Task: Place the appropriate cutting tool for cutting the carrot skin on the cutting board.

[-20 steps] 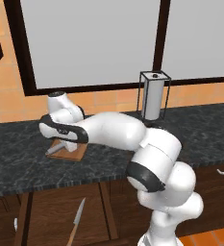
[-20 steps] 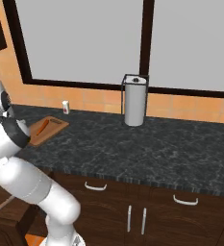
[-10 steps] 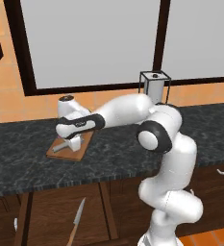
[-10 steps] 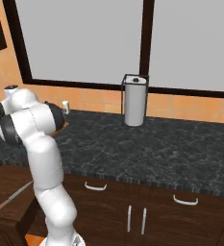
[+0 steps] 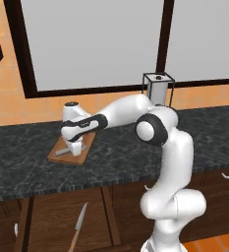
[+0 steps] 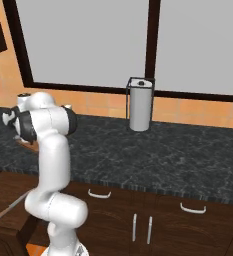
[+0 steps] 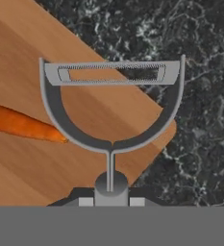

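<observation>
**Hand view: peeler over the board corner**

Hand view gives me the clearest read. The peeler (image 7: 111, 108) sits dead centre, its forked head spread wide with the slotted blade bar across the top and its slim handle running down toward the gripper (image 7: 111, 194) at the bottom edge. The handle disappears between the finger tips, so I take the gripper to be clenched on it — though the tips themselves are mostly cut off by the frame, so I hold that a little loosely. Behind the head lies the cutting board (image 7: 31, 173), and the blade's right end overhangs the board's rounded corner above the dark speckled counter (image 7: 200, 72). The carrot (image 7: 22, 124) lies on the board to the left, its pointed tip just beside the left arm of the fork; I cannot tell whether they touch.

From the left base view, my arm reaches out to the left over the counter, the hand set low above the cutting board (image 5: 57, 156) — a grey sliver of the peeler (image 5: 63, 152) shows on the board under the hand. A paper towel holder (image 5: 158, 89) stands at the back by the window. Lower down, a knife (image 5: 77, 227) with a brown handle lies in an open drawer.
</observation>
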Controlling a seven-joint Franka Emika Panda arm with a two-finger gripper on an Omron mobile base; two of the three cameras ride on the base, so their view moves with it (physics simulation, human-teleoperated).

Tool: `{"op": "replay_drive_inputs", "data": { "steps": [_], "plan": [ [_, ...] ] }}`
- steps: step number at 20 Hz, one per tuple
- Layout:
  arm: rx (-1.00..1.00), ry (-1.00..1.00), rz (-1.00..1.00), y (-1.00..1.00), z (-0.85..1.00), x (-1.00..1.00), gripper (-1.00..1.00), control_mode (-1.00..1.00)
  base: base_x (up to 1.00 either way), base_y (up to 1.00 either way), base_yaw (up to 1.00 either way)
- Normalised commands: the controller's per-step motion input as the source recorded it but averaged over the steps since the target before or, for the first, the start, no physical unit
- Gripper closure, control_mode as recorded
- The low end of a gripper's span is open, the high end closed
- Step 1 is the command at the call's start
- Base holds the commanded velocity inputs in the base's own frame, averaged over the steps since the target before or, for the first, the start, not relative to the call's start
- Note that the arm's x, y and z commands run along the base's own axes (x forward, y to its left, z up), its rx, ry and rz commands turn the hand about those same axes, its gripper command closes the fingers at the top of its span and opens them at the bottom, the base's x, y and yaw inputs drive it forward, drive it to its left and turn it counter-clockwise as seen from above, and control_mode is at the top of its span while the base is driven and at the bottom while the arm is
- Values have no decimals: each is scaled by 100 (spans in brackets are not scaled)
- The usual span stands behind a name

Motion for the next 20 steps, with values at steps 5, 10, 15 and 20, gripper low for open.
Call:
{"op": "replay_drive_inputs", "data": {
  "steps": [5, 10, 15, 20],
  "plan": [
    [-1, 16, -9, 1, -3, 35, 100, -100, 0, 0, 0],
    [0, 1, -2, 0, -24, 8, 100, -100, 0, 0, 0],
    [0, -1, 0, 0, -47, 0, -100, -100, 0, 0, 0],
    [0, 0, 0, -9, -31, 0, -100, -100, 0, 0, 0]
  ]
}}
